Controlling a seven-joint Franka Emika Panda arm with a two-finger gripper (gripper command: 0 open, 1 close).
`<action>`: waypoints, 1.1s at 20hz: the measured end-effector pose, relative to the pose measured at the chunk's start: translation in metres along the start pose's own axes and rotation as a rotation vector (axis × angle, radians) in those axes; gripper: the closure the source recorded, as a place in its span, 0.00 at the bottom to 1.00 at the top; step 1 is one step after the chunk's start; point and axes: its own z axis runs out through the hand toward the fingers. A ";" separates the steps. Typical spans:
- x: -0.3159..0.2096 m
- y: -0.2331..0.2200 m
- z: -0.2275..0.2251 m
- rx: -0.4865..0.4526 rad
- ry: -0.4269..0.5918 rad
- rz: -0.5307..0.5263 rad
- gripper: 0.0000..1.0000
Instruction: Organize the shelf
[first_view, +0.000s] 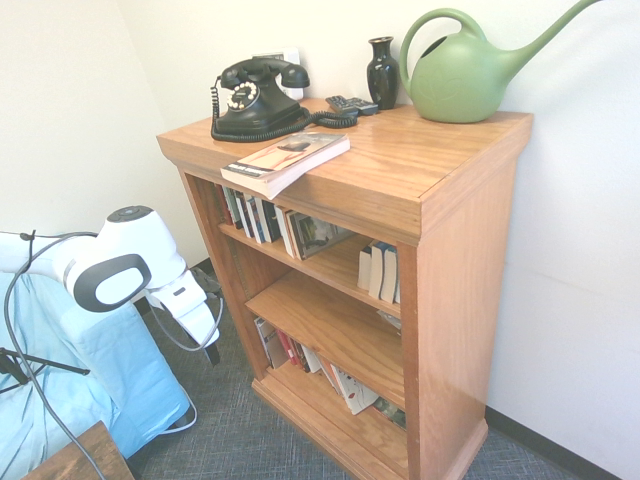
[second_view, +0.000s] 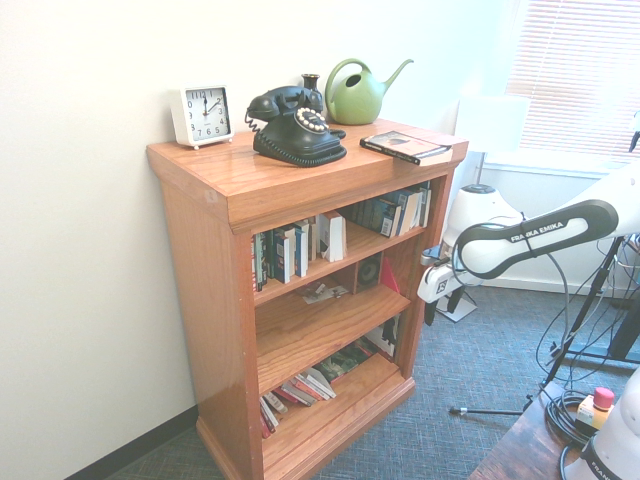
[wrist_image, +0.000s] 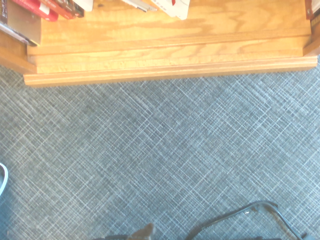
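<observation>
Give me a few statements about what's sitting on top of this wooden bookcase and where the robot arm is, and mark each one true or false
1. A green plastic watering can stands on the honey-coloured oak shelf. True.
2. The black rotary telephone sits on the middle tier. False: it is on top.
3. A thin paperback book lies flat on top, overhanging the front edge. True.
4. The end effector holds a book. False: it holds nothing, low beside the shelf.
5. The white square clock lies on the carpet. False: it is on top.
</observation>
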 end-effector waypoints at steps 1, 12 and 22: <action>0.000 0.000 0.000 0.000 0.000 0.000 0.00; 0.069 0.026 -0.096 -0.181 0.410 -0.121 0.00; 0.062 -0.014 -0.181 -0.446 0.908 -0.308 0.00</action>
